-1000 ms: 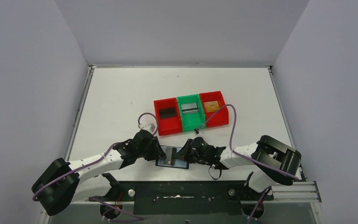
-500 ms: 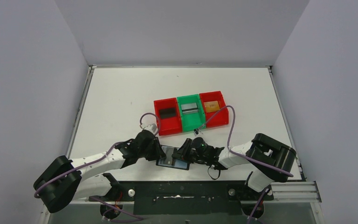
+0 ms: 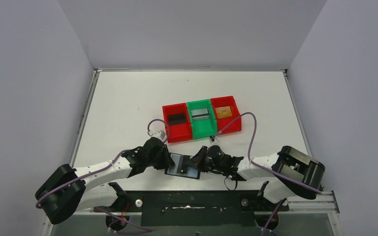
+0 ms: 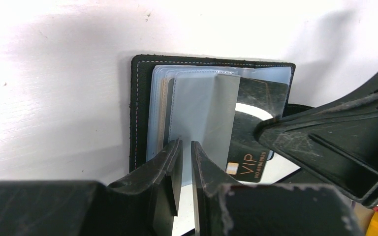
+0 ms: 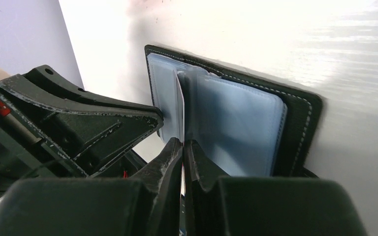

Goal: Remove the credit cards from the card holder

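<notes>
The black card holder (image 3: pixel 181 166) lies open near the table's front edge, between my two grippers. In the left wrist view its bluish-grey sleeves (image 4: pixel 202 103) fan upward. My left gripper (image 4: pixel 186 143) is shut on the lower edge of one sleeve. A black credit card marked VIP (image 4: pixel 248 164) sticks out of that sleeve. My right gripper (image 5: pixel 183 142) comes in from the other side and is shut on that card's thin edge. In the top view the left gripper (image 3: pixel 171 162) and right gripper (image 3: pixel 198 160) face each other across the holder.
Behind the holder stands a row of three bins. The left red bin (image 3: pixel 170 129) holds a black card, the green bin (image 3: pixel 203 129) a silver-grey card (image 3: pixel 200 113) and the right red bin (image 3: pixel 230 126) a gold card (image 3: pixel 222 112). Purple cables loop over both arms.
My right gripper opened briefly and shut again at the holder, and its arm swung out to the right. My left gripper's jaws closed in further on the sleeve.
</notes>
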Controlling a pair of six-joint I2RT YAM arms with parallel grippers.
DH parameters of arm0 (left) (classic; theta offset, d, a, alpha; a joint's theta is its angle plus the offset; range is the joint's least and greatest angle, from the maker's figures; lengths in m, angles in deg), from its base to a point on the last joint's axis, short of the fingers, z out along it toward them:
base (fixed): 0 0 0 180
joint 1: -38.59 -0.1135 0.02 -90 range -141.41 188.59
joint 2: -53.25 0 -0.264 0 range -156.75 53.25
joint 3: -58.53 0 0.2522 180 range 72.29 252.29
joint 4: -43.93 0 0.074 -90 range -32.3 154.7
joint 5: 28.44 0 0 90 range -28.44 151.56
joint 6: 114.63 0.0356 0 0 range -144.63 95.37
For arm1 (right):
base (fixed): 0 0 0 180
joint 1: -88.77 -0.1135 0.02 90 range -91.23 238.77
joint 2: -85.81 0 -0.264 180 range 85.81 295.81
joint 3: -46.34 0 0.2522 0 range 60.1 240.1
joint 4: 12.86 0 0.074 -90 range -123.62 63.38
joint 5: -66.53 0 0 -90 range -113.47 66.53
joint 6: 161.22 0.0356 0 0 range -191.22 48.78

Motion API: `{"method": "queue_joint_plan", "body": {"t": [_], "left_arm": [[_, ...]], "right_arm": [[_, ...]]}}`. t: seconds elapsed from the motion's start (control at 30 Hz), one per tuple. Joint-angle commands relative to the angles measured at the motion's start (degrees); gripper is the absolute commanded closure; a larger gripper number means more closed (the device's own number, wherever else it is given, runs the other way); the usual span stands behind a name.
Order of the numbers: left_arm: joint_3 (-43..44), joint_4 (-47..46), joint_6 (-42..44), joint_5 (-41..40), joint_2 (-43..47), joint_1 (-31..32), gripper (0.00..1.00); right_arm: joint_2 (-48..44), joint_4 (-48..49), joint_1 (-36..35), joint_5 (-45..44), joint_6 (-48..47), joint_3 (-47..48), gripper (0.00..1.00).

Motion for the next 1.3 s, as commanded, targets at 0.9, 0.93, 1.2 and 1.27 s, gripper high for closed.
{"method": "queue_joint_plan", "body": {"t": [0.9, 0.93, 1.2, 1.27], "left_arm": [[4.05, 10.74, 2.22, -4.25, 3.79, 0.25, 0.72], [4.69, 11.36, 2.42, -4.49, 3.97, 0.29, 0.7], [10.51, 18.49, 6.83, -6.86, 7.54, -1.24, 0.4], [11.63, 20.22, 7.97, -6.8, 8.68, -3.12, 0.35]], "right_arm": [[-17.9, -8.16, 0.89, -8.99, -11.31, -1.89, 1.0], [-19.14, -8.56, 0.87, -9.37, -12.04, -2.11, 1.0], [-30.44, -12.11, 0.86, -15.64, -25.61, -1.4, 1.0], [-32.08, -12.79, 0.82, -16.5, -31.76, -0.06, 1.0]]}}
